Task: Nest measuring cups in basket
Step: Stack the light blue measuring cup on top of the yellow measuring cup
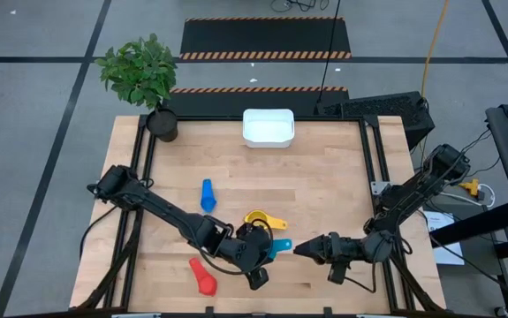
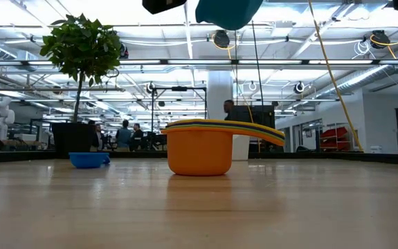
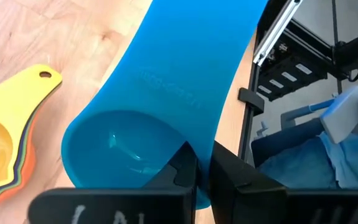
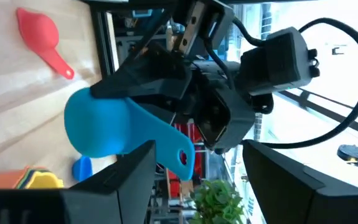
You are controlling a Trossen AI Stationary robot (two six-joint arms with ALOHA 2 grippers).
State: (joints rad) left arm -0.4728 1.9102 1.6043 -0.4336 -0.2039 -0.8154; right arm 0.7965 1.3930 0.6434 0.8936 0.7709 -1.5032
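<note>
A light blue measuring cup point(image 1: 281, 246) hangs high above the table near its front edge, with my left gripper point(image 1: 261, 254) shut on it. Its handle points at my right gripper point(image 1: 301, 250), which is open. The handle's free end point(image 4: 182, 157) stands just in front of the right gripper's fingers, close to one of them. A nested stack of cups point(image 1: 261, 219), orange at the bottom and yellow on top, stands on its base just beyond. A blue cup point(image 1: 208, 196) and a red cup point(image 1: 202, 276) lie loose on the table. The white basket point(image 1: 268, 128) stands at the far edge. My left gripper point(image 3: 203, 167) pinches the light blue cup's bowl wall point(image 3: 194, 140) where the handle joins it, one finger inside the bowl and one outside. The cup is lifted clear of the table, and its handle point(image 3: 197, 68) reaches away from the fingers. My right gripper point(image 4: 197, 171): whether its finger point(image 4: 138, 171) touches the handle's end, I cannot tell.
A potted plant point(image 1: 144, 75) stands at the table's far left corner. Black frame rails point(image 1: 373, 168) run along the table's left and right sides. Bare wood lies between the stack and the basket.
</note>
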